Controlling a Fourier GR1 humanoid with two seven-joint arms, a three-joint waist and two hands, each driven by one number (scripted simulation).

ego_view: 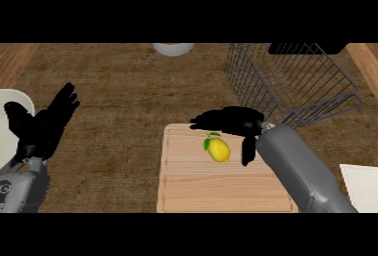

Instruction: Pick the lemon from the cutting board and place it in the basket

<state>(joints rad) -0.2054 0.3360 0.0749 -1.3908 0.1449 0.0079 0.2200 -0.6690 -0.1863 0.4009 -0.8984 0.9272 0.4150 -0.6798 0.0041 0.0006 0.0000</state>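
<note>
Head view: the lemon [218,149] lies on the cutting board [221,192], in its upper half and a little left of the middle, with a small green leaf at its top end. The right robot hand [230,123] hangs over the board's far edge just above the lemon, its fingers arched toward the left and its thumb reaching down the lemon's right side. The fingers are curved but not closed round the fruit; a gap shows between them and the yellow skin, so it looks like a hand cupped and ready, holding nothing yet.

To do this step well, the hand should probably come down and a little toward the robot, so that the lemon sits between thumb and fingers across its narrow middle, not at its pointed ends, where it could roll out. Only then should the fingers close.

The wire basket [310,102] stands just beyond the board's upper right corner, near the hand. Its near rim is the one thing in the way: the lemon will likely need lifting well clear of that wire edge before it goes across.

The left robot hand [44,125] rests at the left of the worktop [125,100], fingers straight and spread, beside a pale plate [9,125] at the edge. A light bowl [173,48] sits at the far edge and a white sheet [363,185] at the lower right, all well apart from the route.
</note>
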